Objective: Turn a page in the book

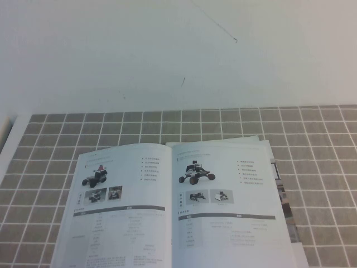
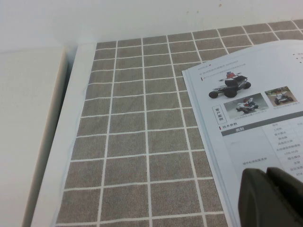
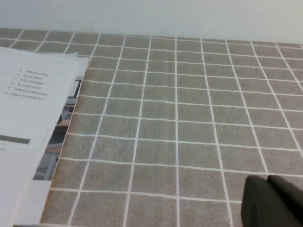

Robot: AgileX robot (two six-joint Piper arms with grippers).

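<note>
The book [image 1: 167,212] lies open and flat on the grey tiled cloth, at the near middle of the table. Its left page [image 1: 117,195] and right page [image 1: 226,195] each show a wheeled rover photo, thumbnails, a grey bar and text tables. Neither gripper shows in the high view. My left gripper [image 2: 266,172] is shut and empty, hovering over the left page [image 2: 255,109] near its outer edge. My right gripper [image 3: 267,178] is shut and empty over bare cloth, to the right of the book's right edge [image 3: 33,94].
The grey tiled cloth [image 1: 312,134] covers the table up to the white wall [image 1: 167,50]. Lower leaves stick out past the book's right edge [image 1: 283,195]. A white table border [image 2: 54,142] and a pale block [image 2: 23,118] lie left of the cloth.
</note>
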